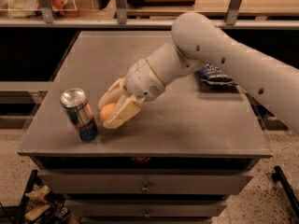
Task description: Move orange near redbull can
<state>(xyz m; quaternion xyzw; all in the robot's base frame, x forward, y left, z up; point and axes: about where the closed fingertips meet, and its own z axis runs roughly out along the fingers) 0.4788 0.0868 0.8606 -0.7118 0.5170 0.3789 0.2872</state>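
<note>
Letting go of the orange: the gripper is opening around it, with one pale finger across the top and far side and the other along the near side. Only a patch of orange skin shows between them. Position is the front-left part of the worktop, a little back from the front edge. Cannot tell whether the fruit sits on the surface or hangs just above it, because the lower finger hides its underside. The redbull can stands upright close to the front-left corner, silver top toward the camera and blue and silver sides visible. The orange is just beside the can, on the side facing the right edge. A thin sliver of worktop shows between the fingertips and the can wall, so they look apart, not touching. The arm comes in from the right edge, crosses the middle of the worktop on a diagonal and angles down toward the front-left, wrist housing just behind the fingers. A dark blue chip bag lies flat near the right edge, about halfway back, partly covered by the arm and well apart from the can and the orange. Drawer fronts sit under the front edge. A shelf rail runs behind the back edge.
</note>
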